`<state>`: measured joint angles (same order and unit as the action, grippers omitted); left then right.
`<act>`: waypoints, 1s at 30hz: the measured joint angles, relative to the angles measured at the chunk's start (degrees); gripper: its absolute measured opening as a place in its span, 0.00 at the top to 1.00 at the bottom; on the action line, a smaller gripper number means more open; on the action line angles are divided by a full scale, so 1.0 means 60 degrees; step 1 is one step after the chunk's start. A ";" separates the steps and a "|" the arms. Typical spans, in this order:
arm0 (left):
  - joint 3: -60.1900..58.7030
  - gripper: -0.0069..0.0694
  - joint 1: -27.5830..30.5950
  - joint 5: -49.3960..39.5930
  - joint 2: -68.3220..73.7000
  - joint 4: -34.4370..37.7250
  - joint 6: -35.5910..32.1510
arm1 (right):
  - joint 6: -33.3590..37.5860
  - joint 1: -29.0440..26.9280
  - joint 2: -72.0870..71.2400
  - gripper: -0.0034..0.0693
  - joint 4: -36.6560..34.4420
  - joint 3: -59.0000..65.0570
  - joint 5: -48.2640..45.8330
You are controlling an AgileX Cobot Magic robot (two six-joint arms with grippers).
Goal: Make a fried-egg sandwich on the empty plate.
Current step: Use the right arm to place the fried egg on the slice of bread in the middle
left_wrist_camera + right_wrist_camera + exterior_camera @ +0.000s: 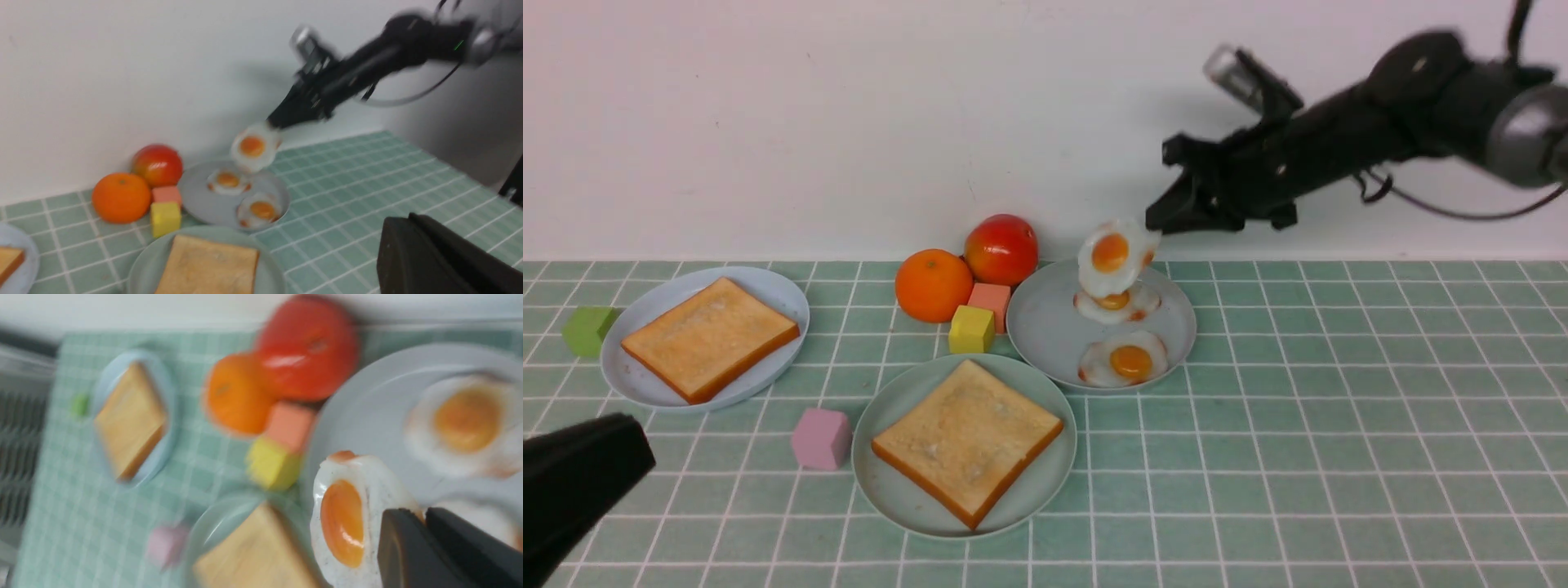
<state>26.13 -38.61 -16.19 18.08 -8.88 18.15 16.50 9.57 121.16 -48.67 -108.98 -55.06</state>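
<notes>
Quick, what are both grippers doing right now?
Left gripper: closed, holding nothing.
Right gripper: closed on a fried egg, held above the grey plate.

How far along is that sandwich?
Roughly halfway. One square golden toast slice already lies on the round pale green plate. The right gripper's jaws pinch a white, orange-yolked fried egg in midair. Left: laying it on the toast, then adding the slice on the pale blue plate.
</notes>
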 joint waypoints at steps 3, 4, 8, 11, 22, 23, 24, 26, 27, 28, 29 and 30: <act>0.0000 0.92 0.0000 -0.0297 0.0000 -0.0285 0.0000 | 0.0198 0.0346 -0.0583 0.88 0.0000 0.0518 -0.0629; 0.0000 0.92 0.0000 -0.0390 0.0000 -0.0377 0.0000 | 0.0270 0.0517 -0.0735 0.88 0.0000 0.0765 -0.0731; 0.0000 0.91 0.0000 -0.0665 0.0000 -0.0550 0.0000 | 0.0711 0.1457 -0.1078 0.88 -0.0558 0.2046 -0.0678; 0.0000 0.91 0.0000 -0.0795 0.0000 -0.0603 0.0000 | 0.1437 0.2218 -0.0942 0.88 -0.1683 0.3077 -0.0030; 0.0000 0.91 0.0000 -0.0976 0.0000 -0.0624 0.0000 | 0.2561 0.2415 0.0428 0.88 -0.4330 0.3437 0.1637; 0.0000 0.90 0.0000 -0.1012 0.0000 -0.0624 0.0000 | 0.2561 0.2415 0.0498 0.88 -0.4330 0.3447 0.1729; 0.0000 0.90 0.0000 -0.1034 0.0000 -0.0624 0.0000 | 0.2549 0.2415 0.0519 0.88 -0.4330 0.3447 0.1788; 0.0000 0.90 0.0000 -0.1047 0.0000 -0.0624 0.0000 | 0.2367 0.2415 0.0578 0.84 -0.4251 0.3455 0.1931; 0.0000 0.90 0.0000 -0.1047 0.0000 -0.0624 0.0000 | 0.2367 0.2415 0.0578 0.84 -0.4251 0.3455 0.1940; 0.0000 0.90 0.0000 -0.1055 0.0000 -0.0624 0.0000 | 0.2244 0.2415 0.0578 0.81 -0.4129 0.3455 0.1983; 0.0000 0.90 0.0000 -0.1055 0.0000 -0.0624 0.0000 | 0.2164 0.2415 0.0578 0.78 -0.4014 0.3455 0.2022; 0.0000 0.90 0.0000 -0.1055 0.0000 -0.0624 0.0000 | 0.2061 0.2415 0.0578 0.74 -0.3909 0.3455 0.2032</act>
<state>26.13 -38.61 -22.52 18.08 -12.62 18.15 28.87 24.06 124.63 -72.12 -88.25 -42.87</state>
